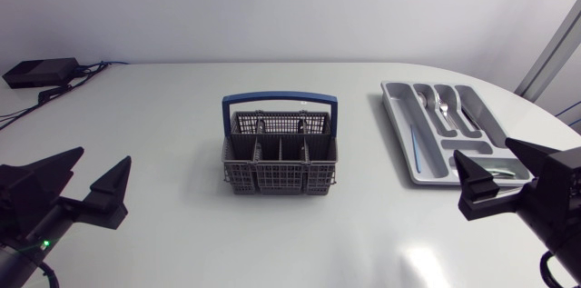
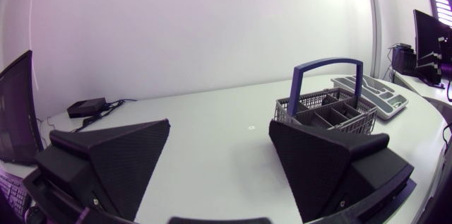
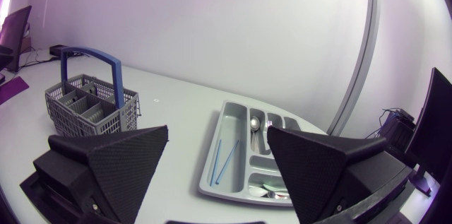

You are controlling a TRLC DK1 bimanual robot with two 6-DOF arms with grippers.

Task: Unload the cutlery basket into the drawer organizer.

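— What sits on the white counter (image 1: pixel 182 115)?
— A grey cutlery basket (image 1: pixel 280 165) with a blue handle stands upright near the middle. Well apart, to its right, lies the grey drawer organizer (image 1: pixel 388 106).
— And the arms?
— The left pincer (image 1: pixel 102 157) hovers at the near left, fingers spread wide, holding nothing. The right pincer (image 1: pixel 483 147), also gaping and empty, is over the organizer's near end.
— Anything in the organizer?
— Silver cutlery (image 1: pixel 442 106) in its middle slots, and two thin blue sticks (image 1: pixel 413 143) in the slot nearest the basket.
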